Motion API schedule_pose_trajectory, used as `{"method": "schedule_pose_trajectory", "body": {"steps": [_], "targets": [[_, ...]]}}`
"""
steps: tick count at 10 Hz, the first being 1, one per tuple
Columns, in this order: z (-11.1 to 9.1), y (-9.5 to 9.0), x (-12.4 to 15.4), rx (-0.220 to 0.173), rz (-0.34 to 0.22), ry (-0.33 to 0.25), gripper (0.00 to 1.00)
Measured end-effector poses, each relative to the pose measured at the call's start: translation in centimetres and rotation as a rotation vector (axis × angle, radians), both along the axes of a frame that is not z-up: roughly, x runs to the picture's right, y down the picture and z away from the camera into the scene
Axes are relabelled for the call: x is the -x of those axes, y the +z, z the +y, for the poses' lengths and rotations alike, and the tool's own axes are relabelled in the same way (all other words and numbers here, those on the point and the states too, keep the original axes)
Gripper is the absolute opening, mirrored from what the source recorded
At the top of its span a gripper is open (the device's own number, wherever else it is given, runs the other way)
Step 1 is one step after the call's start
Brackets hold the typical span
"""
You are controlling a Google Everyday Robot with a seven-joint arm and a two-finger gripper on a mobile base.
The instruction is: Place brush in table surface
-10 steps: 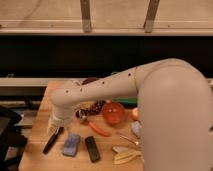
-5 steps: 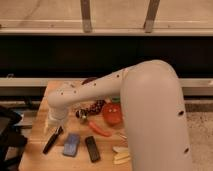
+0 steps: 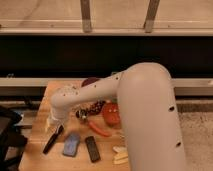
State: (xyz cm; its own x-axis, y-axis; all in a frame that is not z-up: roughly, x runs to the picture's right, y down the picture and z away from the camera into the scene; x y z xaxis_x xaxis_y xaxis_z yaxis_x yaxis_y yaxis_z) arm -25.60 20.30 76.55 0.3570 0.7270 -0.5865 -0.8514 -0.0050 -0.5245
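The brush (image 3: 53,139) is slim and black and lies slanted on the table surface (image 3: 44,98), near its front left. Its upper end points toward my gripper (image 3: 51,122). The gripper hangs at the end of the white arm, right above that upper end. I cannot tell whether it touches the brush. The arm's large white body covers the right side of the table.
A blue-grey pad (image 3: 71,145) and a black remote (image 3: 92,149) lie right of the brush. An orange carrot (image 3: 99,129), a red round fruit (image 3: 111,114), dark grapes (image 3: 93,107) and pale banana pieces (image 3: 120,155) lie further right. A dark object (image 3: 7,130) stands beyond the table's left edge.
The arm's big upper body has swung left and farther from the camera, covering more of the table's right side. The gripper and the brush stay in about the same place.
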Motion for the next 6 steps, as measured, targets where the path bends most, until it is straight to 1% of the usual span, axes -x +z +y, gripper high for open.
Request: {"method": "schedule_pose_trajectory", "body": {"steps": [4, 6], "targets": [[-0.5, 2.5, -0.4, -0.03, -0.02, -0.047, 0.65], [-0.9, 4.2, -0.9, -0.044, -0.014, -0.069, 0.65]]}}
